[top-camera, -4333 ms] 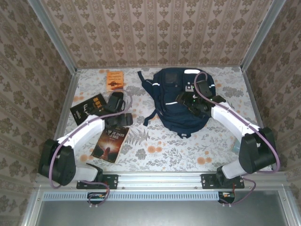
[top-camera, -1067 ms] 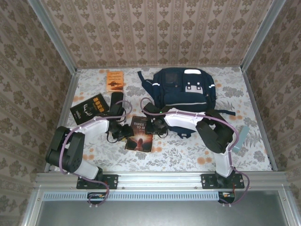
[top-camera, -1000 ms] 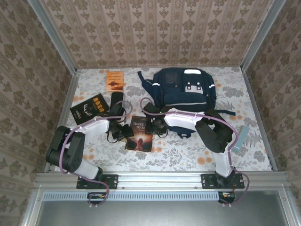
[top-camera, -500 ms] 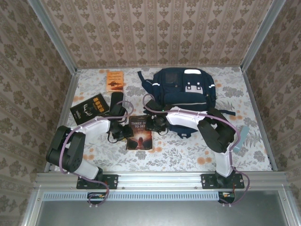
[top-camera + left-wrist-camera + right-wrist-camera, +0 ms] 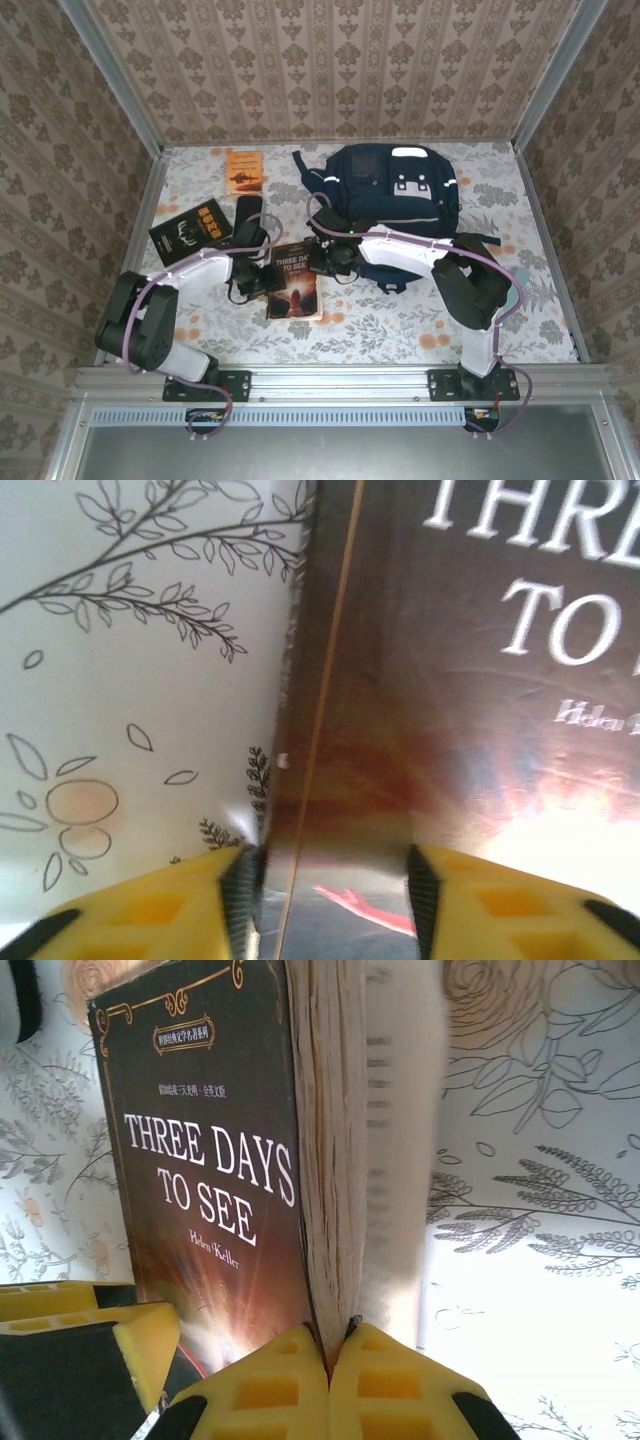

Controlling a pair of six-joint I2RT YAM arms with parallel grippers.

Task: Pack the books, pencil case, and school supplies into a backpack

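The dark brown book [image 5: 296,282] titled "Three Days to See" lies between both grippers in front of the backpack [image 5: 392,195]. My right gripper [image 5: 330,1350] is shut on the book's page edge [image 5: 325,1190], and that side is tipped up off the table. At the book's spine side, my left gripper [image 5: 325,905] is open, its fingers [image 5: 160,910] apart over the cover [image 5: 420,730]. In the top view the left gripper [image 5: 262,281] and right gripper [image 5: 326,260] flank the book. The orange book [image 5: 243,171], the black gold-lettered book [image 5: 189,228] and the black pencil case [image 5: 247,213] lie at the left.
The navy backpack sits at the back centre with a strap [image 5: 478,240] trailing right. A pale blue flat object [image 5: 513,284] lies near the right wall. Patterned walls close in the flowered table [image 5: 380,325] on three sides.
The right gripper has closed onto the book's page edge. The left gripper's jaws have spread apart. Earlier the book lay further left and the right arm was over the backpack.
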